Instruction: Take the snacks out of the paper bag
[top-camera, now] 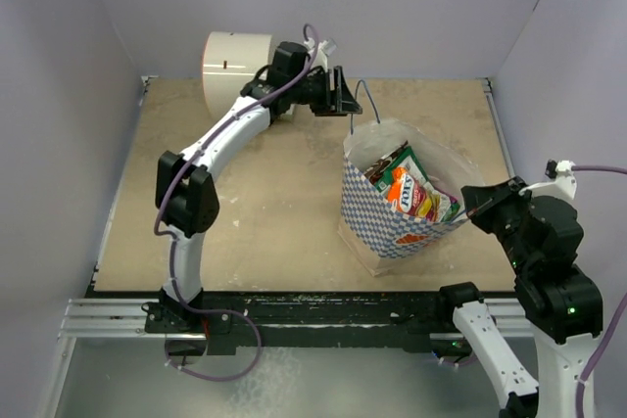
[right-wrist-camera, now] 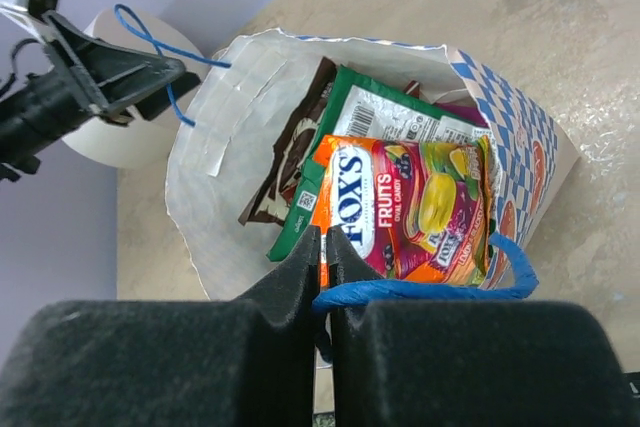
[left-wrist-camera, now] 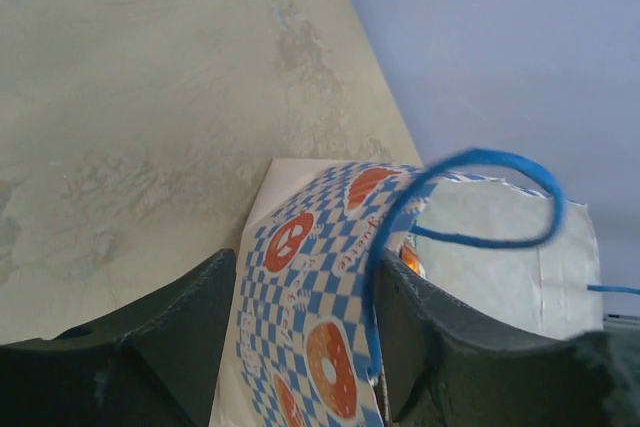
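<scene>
A checkered paper bag (top-camera: 392,227) stands right of centre on the table (top-camera: 245,203), with glossy snacks (top-camera: 409,188) packed upright inside. The right gripper (right-wrist-camera: 322,247) is pinched tight on the near cord handle (right-wrist-camera: 420,290). The left gripper (left-wrist-camera: 310,282) has its jaws apart around the far cord handle (left-wrist-camera: 480,162). The snacks look light, slick and crinkly, best pinched at a top seam.

Table (top-camera: 255,203): carries everything; arm bases stand at its near edge.
Blue-and-white checkered paper bag (top-camera: 392,227): on the table, right of centre, mouth upward.
Big cream cylinder (top-camera: 235,64): far left on the table, behind the bag, well apart from it.
Red-orange glossy packet (right-wrist-camera: 420,207): in the bag, uppermost.
Green glossy packet (right-wrist-camera: 375,107): in the bag, under and behind the red-orange one.
Brown glossy packet (right-wrist-camera: 290,162): in the bag, left of the green one.
Left jaws: behind the bag, either side of the far blue cord handle (left-wrist-camera: 460,162).
Right jaws: at the bag's near right rim, closed on the near blue cord handle (right-wrist-camera: 420,290).
</scene>
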`<state>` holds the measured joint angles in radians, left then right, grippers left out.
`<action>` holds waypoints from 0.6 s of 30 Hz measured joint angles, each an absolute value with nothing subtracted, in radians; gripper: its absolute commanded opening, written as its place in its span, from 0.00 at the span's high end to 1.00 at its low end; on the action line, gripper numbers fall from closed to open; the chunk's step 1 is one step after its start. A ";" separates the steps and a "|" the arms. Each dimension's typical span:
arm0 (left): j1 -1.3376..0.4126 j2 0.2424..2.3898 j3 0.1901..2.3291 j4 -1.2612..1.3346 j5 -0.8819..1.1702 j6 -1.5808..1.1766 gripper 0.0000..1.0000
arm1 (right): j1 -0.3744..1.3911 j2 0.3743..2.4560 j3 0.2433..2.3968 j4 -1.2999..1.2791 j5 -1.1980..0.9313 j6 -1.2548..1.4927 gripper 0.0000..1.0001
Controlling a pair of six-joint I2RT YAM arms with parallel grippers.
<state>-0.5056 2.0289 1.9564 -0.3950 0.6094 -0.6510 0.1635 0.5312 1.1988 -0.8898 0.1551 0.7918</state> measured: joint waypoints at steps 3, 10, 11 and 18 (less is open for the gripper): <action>-0.536 2.088 1.980 -0.378 0.590 -0.654 0.47 | 0.163 0.530 1.207 -0.894 0.173 0.787 0.92; -0.581 2.216 2.093 -0.353 0.522 -0.690 0.55 | 0.163 0.544 1.214 -0.894 0.189 0.766 0.91; -0.581 2.228 2.103 -0.337 0.516 -0.702 0.56 | 0.163 0.551 1.215 -0.894 0.189 0.762 0.91; -0.572 2.265 2.125 -0.225 0.494 -0.774 0.76 | 0.163 0.570 1.216 -0.893 0.194 0.732 0.90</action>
<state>-0.5716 2.2650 2.1250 -0.2253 0.4938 -0.7738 0.1635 0.5697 1.2156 -0.8932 0.1936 0.7319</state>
